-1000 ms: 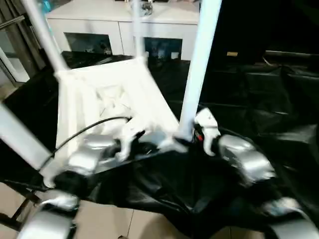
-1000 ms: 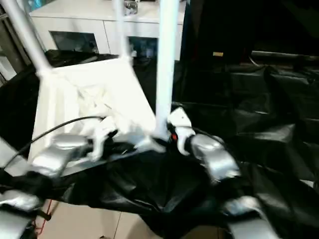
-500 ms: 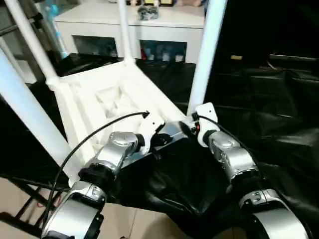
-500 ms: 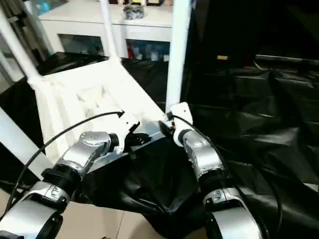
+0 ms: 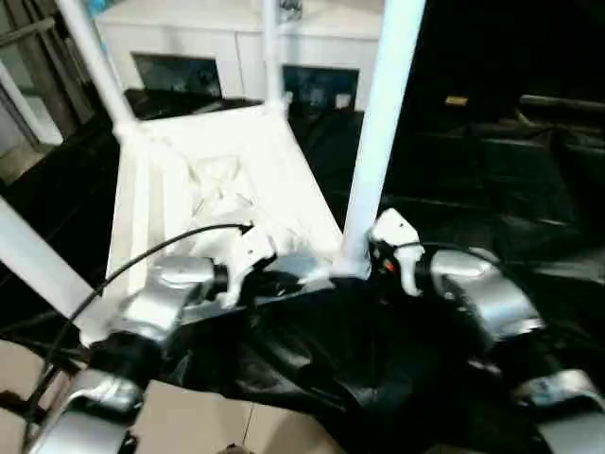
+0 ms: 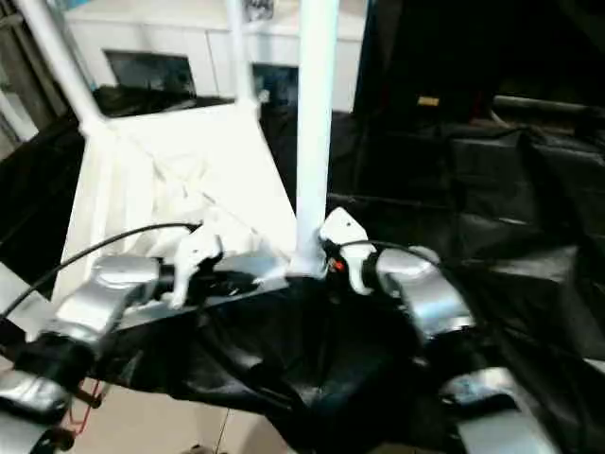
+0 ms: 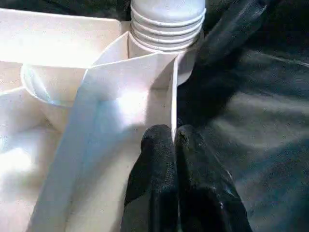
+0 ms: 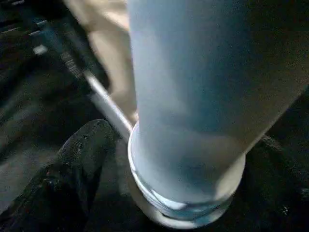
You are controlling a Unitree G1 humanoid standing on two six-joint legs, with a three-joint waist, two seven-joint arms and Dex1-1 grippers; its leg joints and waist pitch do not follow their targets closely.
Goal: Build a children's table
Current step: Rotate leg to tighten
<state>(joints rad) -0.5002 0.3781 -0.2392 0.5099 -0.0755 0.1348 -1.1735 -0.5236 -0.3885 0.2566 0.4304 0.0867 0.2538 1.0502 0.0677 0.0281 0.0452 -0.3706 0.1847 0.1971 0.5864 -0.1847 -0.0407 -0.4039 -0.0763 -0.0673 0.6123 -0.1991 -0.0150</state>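
The children's table lies upside down on the black-draped work table, its white ribbed tabletop (image 5: 217, 189) facing up. Several white legs stand in the corner sockets; the near right leg (image 5: 378, 132) rises in front of me. My left gripper (image 7: 175, 137) is shut on the thin rim wall of the tabletop's near edge, close to a ribbed socket (image 7: 166, 24). My right gripper (image 5: 364, 257) is at the base of the near right leg (image 8: 193, 96), open, with one black finger (image 8: 82, 159) standing a little off the leg.
The black drape (image 5: 492, 161) spreads to the right and hangs over the near edge above a beige floor (image 5: 198, 426). A white cabinet (image 5: 236, 47) stands behind. A black cable (image 5: 161, 251) arcs over my left forearm.
The head views have swung and tilted. Both arms stay where they were, at the tabletop's near edge and at the leg's base. The tabletop has not visibly shifted.
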